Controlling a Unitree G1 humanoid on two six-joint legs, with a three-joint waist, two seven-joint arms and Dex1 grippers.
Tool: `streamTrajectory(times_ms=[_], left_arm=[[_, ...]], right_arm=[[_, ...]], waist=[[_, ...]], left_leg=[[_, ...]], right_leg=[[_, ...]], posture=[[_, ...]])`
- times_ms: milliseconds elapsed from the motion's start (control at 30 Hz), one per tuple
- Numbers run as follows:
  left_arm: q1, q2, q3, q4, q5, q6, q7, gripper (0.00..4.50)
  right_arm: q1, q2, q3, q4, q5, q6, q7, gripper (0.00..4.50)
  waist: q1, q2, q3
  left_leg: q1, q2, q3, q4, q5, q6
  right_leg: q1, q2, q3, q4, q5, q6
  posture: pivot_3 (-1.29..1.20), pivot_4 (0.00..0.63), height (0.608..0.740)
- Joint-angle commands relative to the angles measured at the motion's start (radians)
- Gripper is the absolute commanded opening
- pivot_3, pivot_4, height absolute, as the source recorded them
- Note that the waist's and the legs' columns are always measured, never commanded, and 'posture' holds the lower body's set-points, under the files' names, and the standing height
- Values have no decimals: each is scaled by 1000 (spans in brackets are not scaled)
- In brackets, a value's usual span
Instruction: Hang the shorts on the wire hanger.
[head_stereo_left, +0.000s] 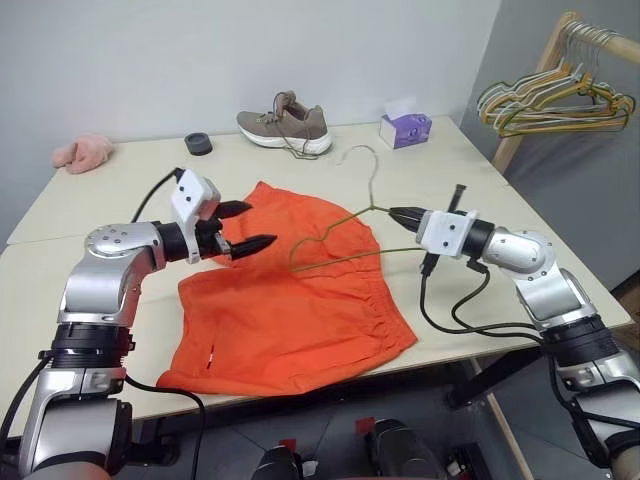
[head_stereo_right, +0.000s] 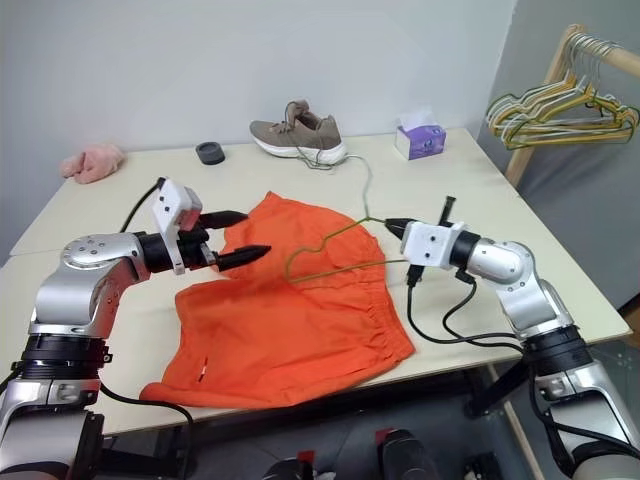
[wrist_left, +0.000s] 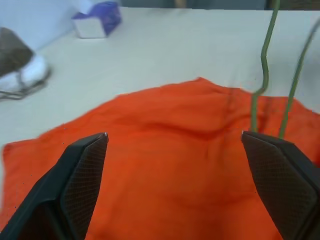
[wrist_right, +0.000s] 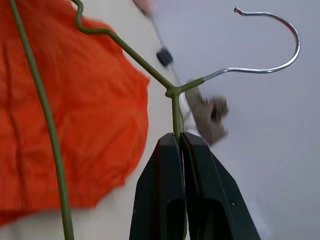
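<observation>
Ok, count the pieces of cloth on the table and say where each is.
2: the orange shorts spread near the front edge, and a small pink cloth at the far left corner.

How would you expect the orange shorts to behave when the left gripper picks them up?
The shorts lie rumpled and thin on the table, so they would likely drape limply and weigh little. Their gathered waistband may bunch, so the open left gripper could catch only one layer.
</observation>
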Motion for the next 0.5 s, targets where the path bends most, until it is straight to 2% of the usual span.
streamTrajectory(times_ms=[33,133,300,500], left_arm=[[3,29,-25,-63,-32,61,-68,4500],[12,27,-40,-77,-31,74,-89,4500],[29,22,-24,-143,-119,183,-139,4500],[25,22,27,-96,-106,168,-78,4500]], right_arm=[[-45,11,3,-39,-7,-74,17,9],[-55,16,9,-34,-12,-102,27,9],[-64,27,17,-18,-33,-133,33,9],[-64,16,16,36,-94,-176,14,9]], waist=[[1,0,0],[3,0,0],[1,0,0],[0,0,0]], left_leg=[[0,0,0,0,0,0],[0,0,-1,0,0,0],[0,0,-1,0,0,0],[1,0,-1,0,0,0]], right_leg=[[0,0,0,0,0,0],[0,0,-1,0,0,0],[0,0,0,0,0,0],[0,0,0,1,0,-1]], posture=[[-172,43,740],[-172,43,740],[-184,46,740],[-187,49,740]])
